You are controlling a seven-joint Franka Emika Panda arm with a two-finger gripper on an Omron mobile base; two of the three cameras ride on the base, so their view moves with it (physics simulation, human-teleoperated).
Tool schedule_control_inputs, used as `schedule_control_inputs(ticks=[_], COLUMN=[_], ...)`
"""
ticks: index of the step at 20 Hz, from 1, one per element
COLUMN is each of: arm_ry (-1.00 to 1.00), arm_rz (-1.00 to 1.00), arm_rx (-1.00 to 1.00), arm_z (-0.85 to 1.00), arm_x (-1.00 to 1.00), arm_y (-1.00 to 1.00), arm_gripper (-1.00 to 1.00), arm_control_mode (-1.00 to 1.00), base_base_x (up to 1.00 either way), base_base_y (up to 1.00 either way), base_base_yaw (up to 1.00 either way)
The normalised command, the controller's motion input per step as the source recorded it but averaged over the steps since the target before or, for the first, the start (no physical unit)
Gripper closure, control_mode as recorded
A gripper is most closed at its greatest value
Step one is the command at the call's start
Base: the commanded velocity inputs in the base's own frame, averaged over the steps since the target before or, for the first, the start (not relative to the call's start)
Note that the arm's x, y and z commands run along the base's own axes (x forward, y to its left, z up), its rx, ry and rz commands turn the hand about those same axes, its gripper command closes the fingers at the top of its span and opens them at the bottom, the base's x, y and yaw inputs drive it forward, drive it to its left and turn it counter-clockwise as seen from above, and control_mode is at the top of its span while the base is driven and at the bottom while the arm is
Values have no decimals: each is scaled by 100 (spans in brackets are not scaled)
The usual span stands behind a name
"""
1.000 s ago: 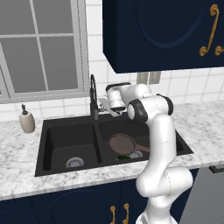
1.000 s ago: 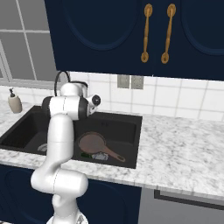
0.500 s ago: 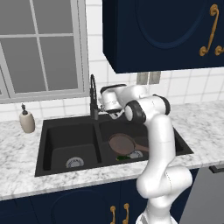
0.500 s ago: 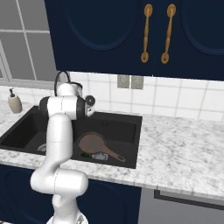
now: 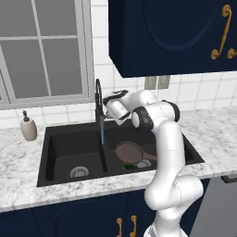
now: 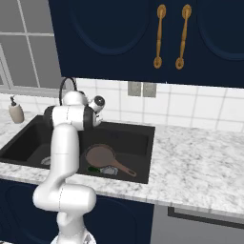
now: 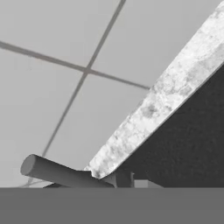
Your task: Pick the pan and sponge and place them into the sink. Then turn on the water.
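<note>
left base view: gripper [image 5: 107,107] at faucet [image 5: 98,99]

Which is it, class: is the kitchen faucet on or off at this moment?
On. A thin blue stream of water runs straight down from the spout of the dark faucet into the black sink.

No readable text, labels, brands, numbers or signs anywhere: cabinets, tiles, counter, sink, soap bottle and robot arm all plain, unmarked
</note>
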Motion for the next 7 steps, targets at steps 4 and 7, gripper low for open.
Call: schedule_control_inputs(ticks=[4,7], arm_ry=[9,6], arm_rz=[0,0], arm_rx=[14,9], arm_z=[-2,-9], arm_x=[1,0], arm_y=[-9,-6], arm_gripper=[100,100], arm_control_mode=[-100,-100], base_base_x=[0,0], base_base_y=[0,0], base_base_yaw=[0,0])
